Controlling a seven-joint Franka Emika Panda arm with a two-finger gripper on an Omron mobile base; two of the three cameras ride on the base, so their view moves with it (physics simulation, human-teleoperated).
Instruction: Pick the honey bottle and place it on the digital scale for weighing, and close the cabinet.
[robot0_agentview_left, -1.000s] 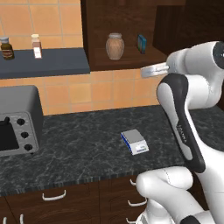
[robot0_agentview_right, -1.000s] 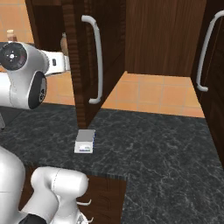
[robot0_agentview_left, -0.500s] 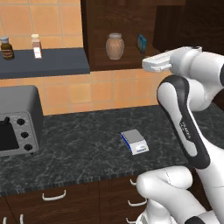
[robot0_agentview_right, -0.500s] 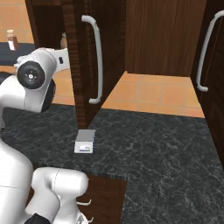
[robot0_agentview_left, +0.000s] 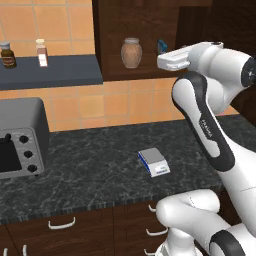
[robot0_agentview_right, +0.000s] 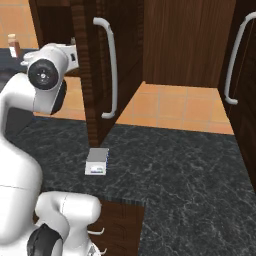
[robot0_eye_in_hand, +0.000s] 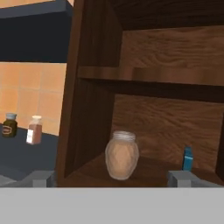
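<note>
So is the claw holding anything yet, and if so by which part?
Nothing is held. In the hand view the claw is open and short of the honey bottle, which stands untouched on the cabinet shelf, centred between the fingertips.

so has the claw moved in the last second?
Yes. In the left base view the claw has risen and swung toward the open cabinet, now level with the honey bottle on its shelf.

Tan honey bottle (robot0_eye_in_hand: 122, 155) (grey lid); dark-brown cabinet (robot0_eye_in_hand: 100, 87).
</note>
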